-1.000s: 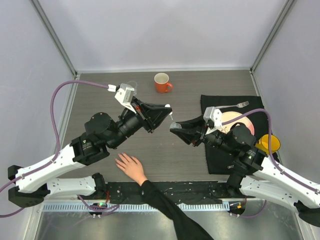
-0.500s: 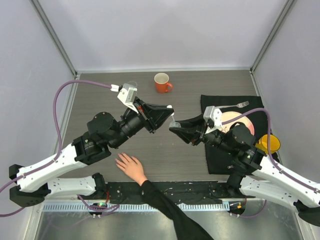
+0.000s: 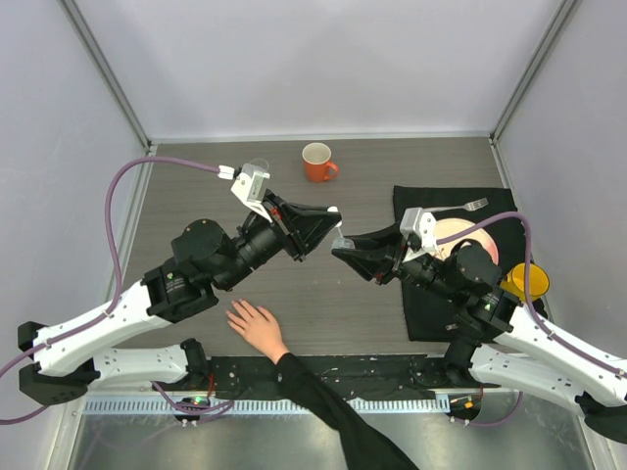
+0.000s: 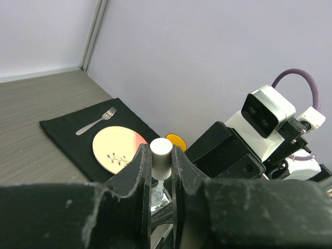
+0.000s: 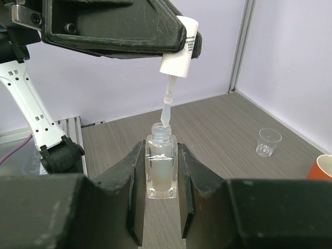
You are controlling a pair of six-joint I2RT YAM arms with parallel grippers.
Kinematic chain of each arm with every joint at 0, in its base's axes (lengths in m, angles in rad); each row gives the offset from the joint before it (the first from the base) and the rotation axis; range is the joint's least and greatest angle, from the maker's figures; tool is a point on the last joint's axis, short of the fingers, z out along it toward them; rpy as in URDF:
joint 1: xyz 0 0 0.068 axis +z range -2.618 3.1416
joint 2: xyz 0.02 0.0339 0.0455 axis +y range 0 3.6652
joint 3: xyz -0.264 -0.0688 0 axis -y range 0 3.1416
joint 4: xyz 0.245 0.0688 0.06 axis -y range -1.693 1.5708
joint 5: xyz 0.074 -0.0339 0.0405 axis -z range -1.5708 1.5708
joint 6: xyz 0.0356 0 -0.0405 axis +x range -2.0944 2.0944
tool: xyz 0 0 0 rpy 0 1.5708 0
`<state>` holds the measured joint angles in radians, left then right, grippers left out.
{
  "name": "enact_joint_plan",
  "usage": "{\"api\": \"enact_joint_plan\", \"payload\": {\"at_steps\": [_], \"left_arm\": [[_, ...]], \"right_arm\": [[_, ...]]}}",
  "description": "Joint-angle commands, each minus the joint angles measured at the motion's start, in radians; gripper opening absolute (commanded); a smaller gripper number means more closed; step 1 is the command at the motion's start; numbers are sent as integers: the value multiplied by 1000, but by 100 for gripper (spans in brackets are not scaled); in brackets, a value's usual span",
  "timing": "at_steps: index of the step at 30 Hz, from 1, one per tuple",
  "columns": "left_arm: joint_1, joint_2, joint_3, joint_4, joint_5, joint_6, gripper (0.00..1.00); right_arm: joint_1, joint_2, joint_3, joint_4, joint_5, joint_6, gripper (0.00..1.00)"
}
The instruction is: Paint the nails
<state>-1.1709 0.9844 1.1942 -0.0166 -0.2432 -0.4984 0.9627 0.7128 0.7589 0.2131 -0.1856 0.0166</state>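
While the desk [image 3: 294,284] carries one black mat [image 3: 423,305], one plate [image 4: 116,148] and two mugs [image 3: 316,162], the two arms meet above its middle. One bare hand [image 3: 257,326] lies flat near the front edge. The right pincer [image 3: 342,253] is clamped on the single clear bottle [image 5: 161,166]. The left pincer [image 3: 329,215] is clamped on its white cap [image 5: 179,46], with the brush [image 5: 166,106] at the neck. This looks like loading polish. Next, the brush must travel down to the nails [image 3: 235,308], which are too small to count, without dripping.
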Motion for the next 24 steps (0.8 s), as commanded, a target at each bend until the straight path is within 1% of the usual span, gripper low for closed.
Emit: {"api": "enact_joint_plan", "payload": {"at_steps": [1, 16, 24], "left_arm": [[2, -9, 2, 35, 2, -6, 0], [2, -6, 1, 32, -2, -8, 0], [2, -18, 11, 20, -48, 27, 0]], "right_arm": [[-1, -22, 34, 65, 5, -12, 1], [1, -22, 40, 69, -11, -10, 1], [1, -38, 39, 63, -9, -9, 1]]}}
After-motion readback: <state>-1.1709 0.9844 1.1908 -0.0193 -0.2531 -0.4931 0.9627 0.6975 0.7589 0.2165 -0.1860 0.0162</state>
